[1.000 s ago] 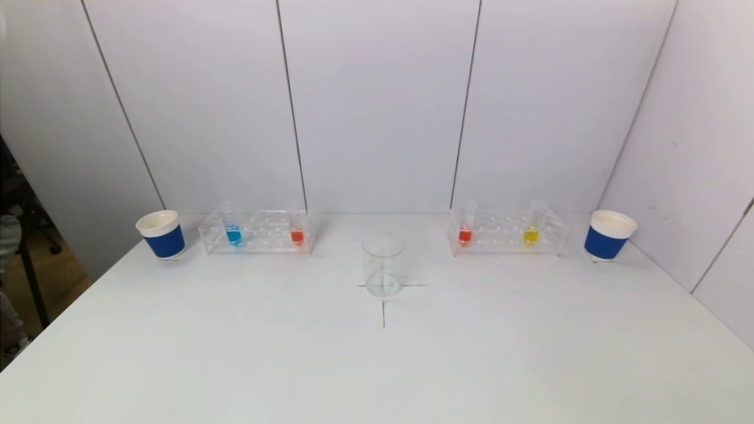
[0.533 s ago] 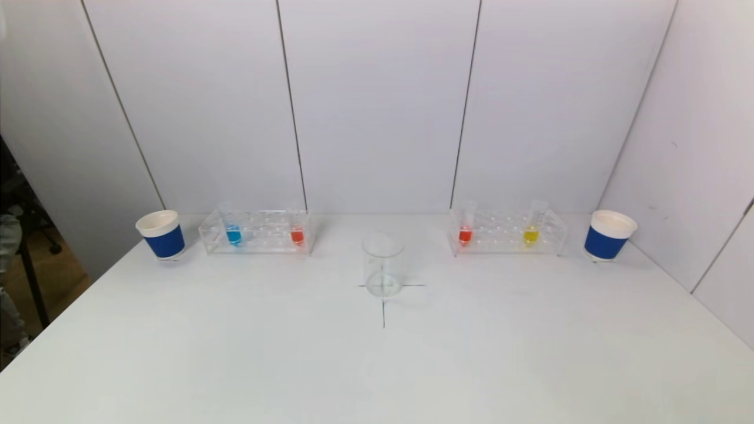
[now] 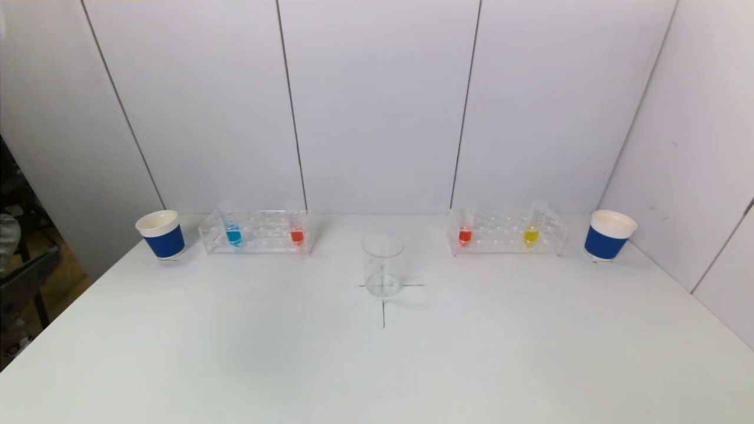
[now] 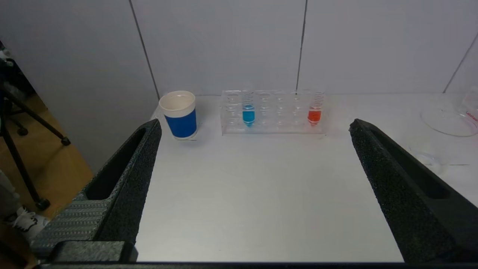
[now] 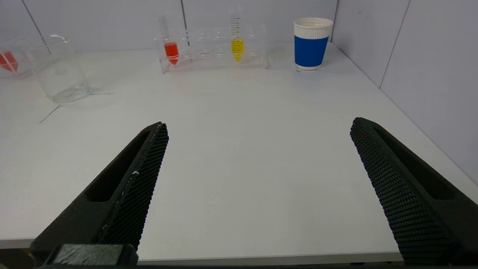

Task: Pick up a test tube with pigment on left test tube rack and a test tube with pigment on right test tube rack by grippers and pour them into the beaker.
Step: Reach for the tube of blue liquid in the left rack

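Observation:
A clear empty beaker [image 3: 383, 265] stands mid-table on a black cross mark. The clear left rack [image 3: 255, 232] holds a blue-pigment tube [image 3: 233, 234] and an orange-red tube [image 3: 297, 235]. The clear right rack [image 3: 508, 231] holds a red tube [image 3: 465, 235] and a yellow tube [image 3: 531, 235]. Only the tip of my left gripper shows in the head view. My left gripper [image 4: 255, 127] is open and empty near the table's front edge, facing the left rack [image 4: 270, 112]. My right gripper [image 5: 259, 125] is open and empty at the front edge, facing the right rack [image 5: 213, 50].
A blue-and-white paper cup [image 3: 161, 234] stands left of the left rack, another [image 3: 609, 235] right of the right rack. White wall panels close the back and right. The table's left edge drops to the floor, where a dark stand [image 3: 26, 277] shows.
Nothing on the table has moved. Only my left gripper has shifted.

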Tool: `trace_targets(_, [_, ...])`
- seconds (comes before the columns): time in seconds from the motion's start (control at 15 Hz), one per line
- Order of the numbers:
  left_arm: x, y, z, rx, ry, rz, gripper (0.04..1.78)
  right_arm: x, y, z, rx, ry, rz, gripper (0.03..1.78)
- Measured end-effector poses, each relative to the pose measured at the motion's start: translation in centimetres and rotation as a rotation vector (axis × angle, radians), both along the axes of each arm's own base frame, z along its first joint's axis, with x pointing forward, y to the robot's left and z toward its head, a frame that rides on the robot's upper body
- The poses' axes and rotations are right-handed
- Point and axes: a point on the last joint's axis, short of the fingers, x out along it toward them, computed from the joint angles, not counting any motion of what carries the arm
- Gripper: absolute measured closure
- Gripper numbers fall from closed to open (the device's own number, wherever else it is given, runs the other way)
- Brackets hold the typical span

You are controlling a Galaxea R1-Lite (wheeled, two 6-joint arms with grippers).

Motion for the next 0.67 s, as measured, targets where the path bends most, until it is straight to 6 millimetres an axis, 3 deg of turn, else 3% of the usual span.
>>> trace_targets(0.33, [6.4,0.8,-1.0,-0.027,0.028,0.051,0.06,0.0,0.0,0.0,0.0,0.0,0.0,0.04])
trace_targets(0.67, [13.6,3.5,-3.5,-0.023,0.002,0.017,0.06,0.0,0.0,0.0,0.0,0.0,0.0,0.04])
